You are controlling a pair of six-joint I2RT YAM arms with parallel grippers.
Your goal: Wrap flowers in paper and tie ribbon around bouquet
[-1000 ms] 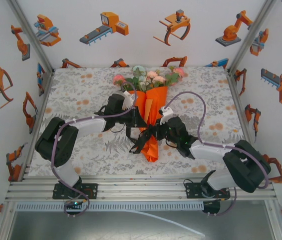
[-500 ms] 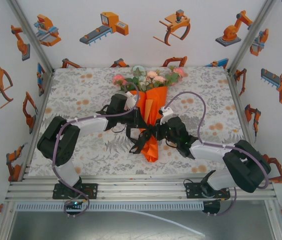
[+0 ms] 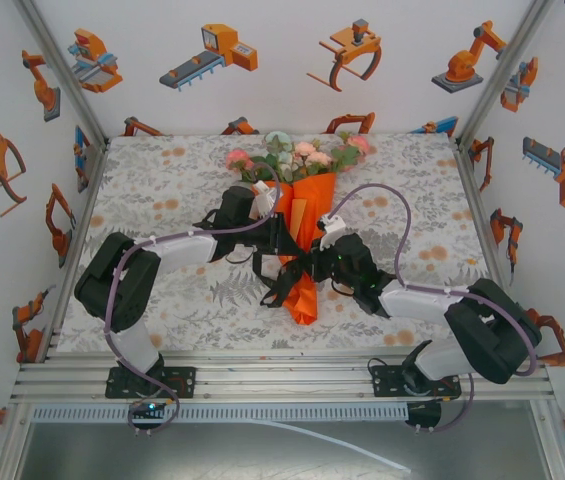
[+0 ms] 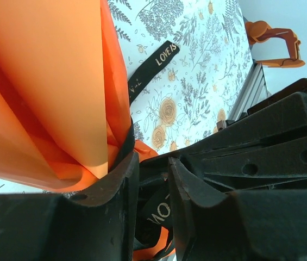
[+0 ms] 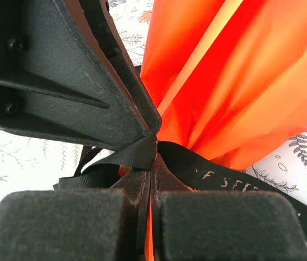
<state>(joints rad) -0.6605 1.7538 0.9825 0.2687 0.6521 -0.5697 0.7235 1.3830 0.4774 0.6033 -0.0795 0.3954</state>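
Bouquet (image 3: pixel 310 200) lies between your two grippers. The ribbon (image 5: pixel 224 178) crosses its narrow end, and your right gripper (image 5: pixel 149 157) is pinched on it. Left gripper (image 4: pixel 153 179) narrowly parted, ribbon in the gap, paper (image 4: pixel 50 81) against one finger.

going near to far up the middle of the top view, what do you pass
rail → tablecloth → paper tip → ribbon → flowers → back wall
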